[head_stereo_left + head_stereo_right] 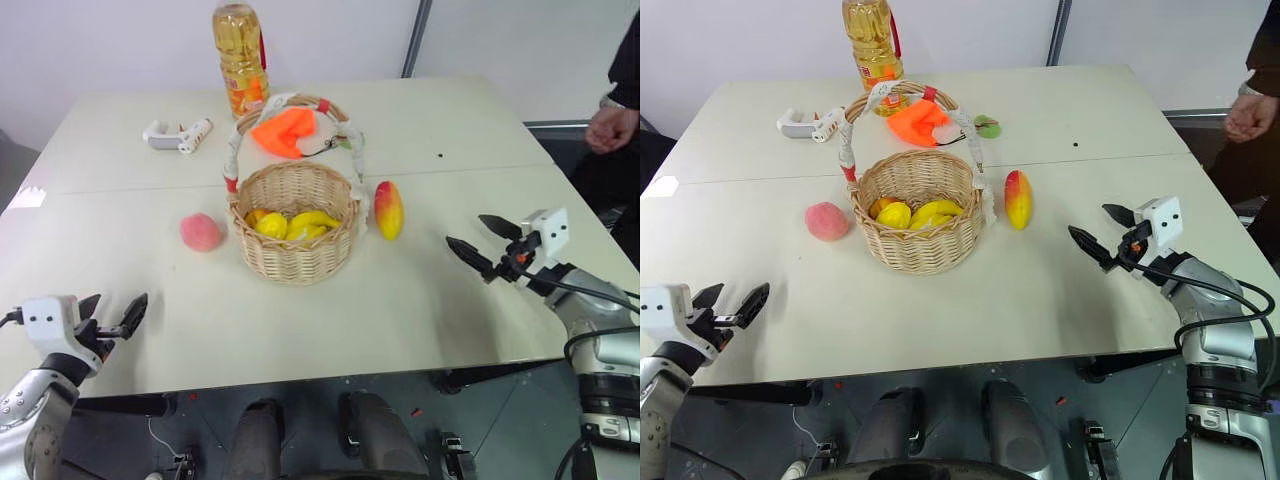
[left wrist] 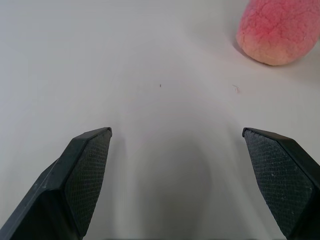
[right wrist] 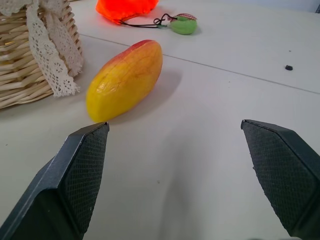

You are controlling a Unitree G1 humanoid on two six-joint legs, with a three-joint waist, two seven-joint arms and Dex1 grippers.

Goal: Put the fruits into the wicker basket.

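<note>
The wicker basket stands mid-table with small yellow fruits inside and its tall handle arching over it. A pink-red peach lies on the table just left of it, also seen ahead of my left fingers as the peach. A red-and-yellow mango lies just right of the basket, and the mango is close in front of my right gripper. My left gripper is open near the front left edge, well short of the peach. My right gripper is open to the right of the mango, holding nothing.
An oil bottle stands at the back, with an orange cloth behind the basket and a white tool to the back left. A small green item lies near the cloth. A person's hand hangs at the far right.
</note>
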